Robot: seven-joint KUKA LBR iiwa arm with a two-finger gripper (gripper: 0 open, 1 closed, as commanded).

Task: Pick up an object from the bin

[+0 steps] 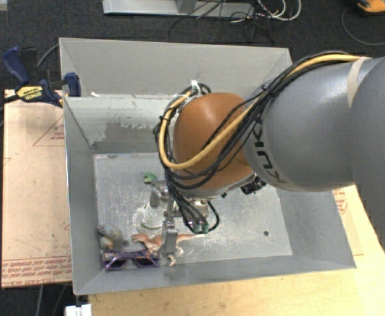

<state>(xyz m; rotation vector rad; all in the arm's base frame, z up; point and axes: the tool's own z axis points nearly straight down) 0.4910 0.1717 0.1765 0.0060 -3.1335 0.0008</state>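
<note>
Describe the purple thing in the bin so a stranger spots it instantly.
Start at the grey bin and go to its floor's near left corner. There lies what looks like purple sunglasses, just left of the end effector; nothing beside it is purple.

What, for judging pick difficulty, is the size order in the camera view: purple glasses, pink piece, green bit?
1. purple glasses, in the lower-left corner.
2. pink piece, partly behind the gripper, so maybe as large.
3. green bit, clearly smallest.

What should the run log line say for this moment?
gripper: low in bin, lower-left | nearest: orange-pink thing, purple thing | held: nothing seen | small green thing: apart, farther back
</note>
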